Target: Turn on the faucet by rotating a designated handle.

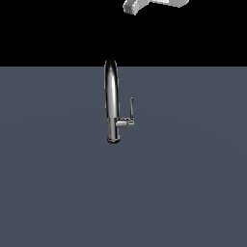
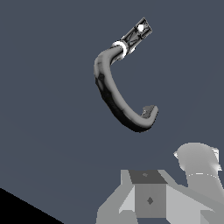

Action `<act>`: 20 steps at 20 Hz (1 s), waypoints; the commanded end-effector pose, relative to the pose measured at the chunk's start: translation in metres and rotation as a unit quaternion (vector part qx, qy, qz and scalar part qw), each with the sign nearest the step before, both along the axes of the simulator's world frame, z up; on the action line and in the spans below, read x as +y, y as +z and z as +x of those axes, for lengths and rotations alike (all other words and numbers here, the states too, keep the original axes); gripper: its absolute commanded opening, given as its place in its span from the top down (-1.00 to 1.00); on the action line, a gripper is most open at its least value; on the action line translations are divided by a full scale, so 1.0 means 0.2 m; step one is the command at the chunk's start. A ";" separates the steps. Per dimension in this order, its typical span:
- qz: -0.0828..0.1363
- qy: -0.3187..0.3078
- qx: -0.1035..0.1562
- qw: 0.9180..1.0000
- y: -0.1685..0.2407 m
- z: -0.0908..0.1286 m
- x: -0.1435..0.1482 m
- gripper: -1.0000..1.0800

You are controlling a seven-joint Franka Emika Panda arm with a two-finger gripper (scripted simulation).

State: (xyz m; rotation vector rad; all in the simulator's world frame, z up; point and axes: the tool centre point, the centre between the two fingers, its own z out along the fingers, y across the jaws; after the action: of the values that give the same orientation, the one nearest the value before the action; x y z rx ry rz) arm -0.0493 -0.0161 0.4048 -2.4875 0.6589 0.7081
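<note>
A: Where is the handle (image 1: 131, 107) placed relative to the gripper (image 1: 137, 6)?

B: It is seen far below the gripper, on the faucet's (image 1: 112, 99) side towards the exterior view's right; its long axis is held upright above a short chrome stub (image 1: 126, 123); the faucet is set mid-surface on the flat slate-grey floor (image 1: 53, 193).

A: And materials?

B: A thin, matte dark rod is shown beside a polished, arched chrome spout; a small round base is noted.

A: The pincer's state?

B: It cannot be told; only a cropped pale part is shown; nothing is seen held.
</note>
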 end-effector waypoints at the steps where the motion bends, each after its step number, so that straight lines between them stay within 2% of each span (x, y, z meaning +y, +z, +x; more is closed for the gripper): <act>1: 0.020 -0.019 0.021 0.999 -0.05 0.06 -0.01 1.00; 6: 0.060 -0.057 0.063 0.995 -0.18 0.18 -0.04 1.00; 11: 0.103 -0.097 0.107 0.984 -0.32 0.29 -0.06 1.00; 16: 0.148 -0.140 0.154 0.967 -0.48 0.39 -0.08 1.00; 20: 0.186 -0.177 0.194 0.947 -0.63 0.47 -0.09 1.00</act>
State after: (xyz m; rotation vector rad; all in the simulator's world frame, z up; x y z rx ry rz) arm 0.0383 -0.0340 0.2903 -1.8920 0.9578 1.0510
